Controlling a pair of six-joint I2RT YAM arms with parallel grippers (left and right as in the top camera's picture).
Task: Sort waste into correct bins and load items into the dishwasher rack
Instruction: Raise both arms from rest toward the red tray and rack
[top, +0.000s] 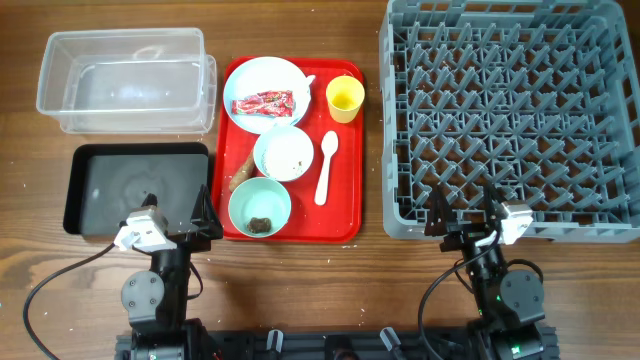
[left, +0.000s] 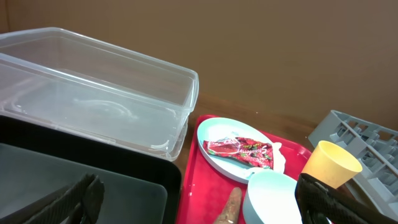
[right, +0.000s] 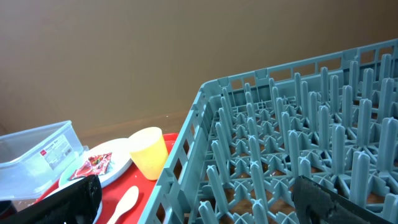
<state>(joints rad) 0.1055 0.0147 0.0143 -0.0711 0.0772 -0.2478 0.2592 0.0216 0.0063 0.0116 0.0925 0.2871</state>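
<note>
My left gripper (top: 207, 217) and right gripper (top: 465, 215): both spread wide, empty, at the near side; red snack wrapper (top: 264, 103) lies flat on the pale blue plate (top: 262, 72) on the red tray (top: 345, 180), so my pinch risks skidding off it or dragging the plate

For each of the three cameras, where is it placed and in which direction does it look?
Overhead: above the table, looking straight down; left gripper and right gripper show near the bottom edge.
Left wrist: low, facing over the black tray to the clear box; own fingers below.
Right wrist: low, facing across the rack; own fingers below.
Shared: both wrist views catch the yellow cup.
</note>
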